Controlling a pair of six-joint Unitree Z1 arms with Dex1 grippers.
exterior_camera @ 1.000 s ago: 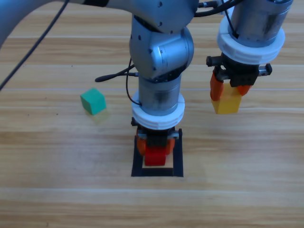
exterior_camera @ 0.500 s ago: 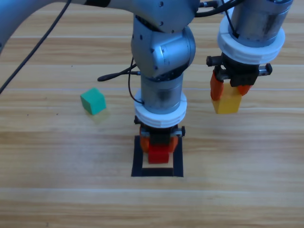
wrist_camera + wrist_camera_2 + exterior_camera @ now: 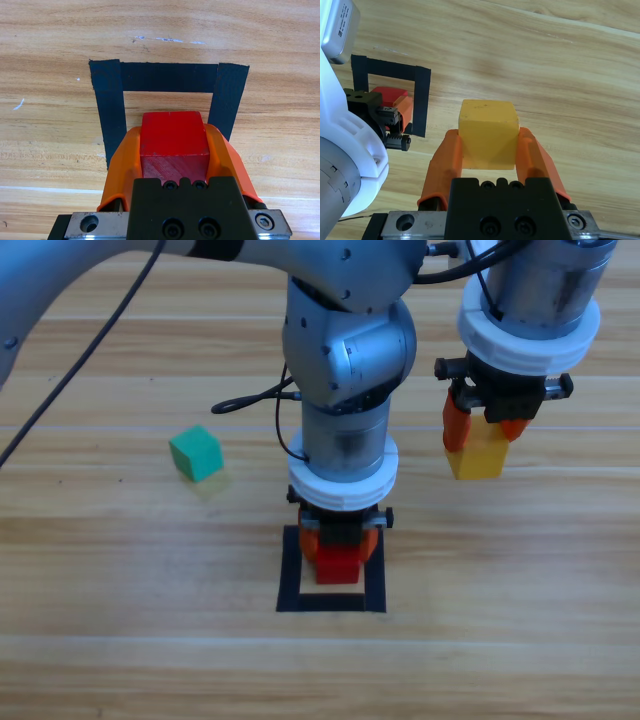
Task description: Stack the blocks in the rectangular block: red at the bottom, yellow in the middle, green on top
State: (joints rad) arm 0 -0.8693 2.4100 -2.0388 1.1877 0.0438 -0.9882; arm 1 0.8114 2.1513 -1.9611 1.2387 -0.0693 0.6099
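My left gripper point(image 3: 340, 543) is shut on the red cube point(image 3: 338, 565) and holds it inside the black tape outline point(image 3: 290, 575), toward its far side. In the left wrist view the red cube point(image 3: 174, 137) sits between the orange jaws of the left gripper point(image 3: 173, 150), with the tape outline point(image 3: 170, 77) ahead and around it. My right gripper point(image 3: 485, 432) hangs to the right, shut on the yellow cube point(image 3: 478, 457). The right wrist view shows the yellow cube point(image 3: 487, 132) in the right gripper point(image 3: 487, 147), above bare wood. The green cube point(image 3: 195, 453) lies alone at the left.
The left arm's grey body rises over the outline's far side and hides the table behind it. A black cable point(image 3: 250, 400) trails to its left. In the right wrist view the left gripper point(image 3: 395, 112) and the tape outline point(image 3: 422, 100) lie to the left.
The left arm has shifted a little to the right with the red cube. The right arm and the green cube have not moved.
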